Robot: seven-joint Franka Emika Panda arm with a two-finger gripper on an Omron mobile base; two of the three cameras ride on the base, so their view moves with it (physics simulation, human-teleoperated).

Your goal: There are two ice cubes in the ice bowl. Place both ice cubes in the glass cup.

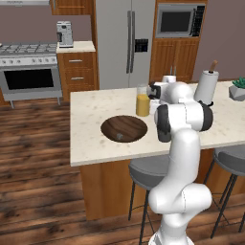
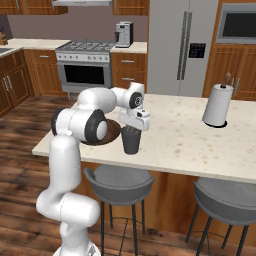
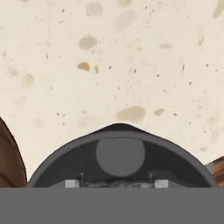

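The robot's gripper (image 2: pixel 131 129) hangs directly over the glass cup (image 2: pixel 131 142), which stands near the counter's (image 2: pixel 190 140) front edge, just beside the wooden ice bowl (image 1: pixel 124 128). One ice cube (image 1: pixel 119 136) lies in the bowl. The fingers appear partly parted, though whether they hold anything cannot be told from these angles.
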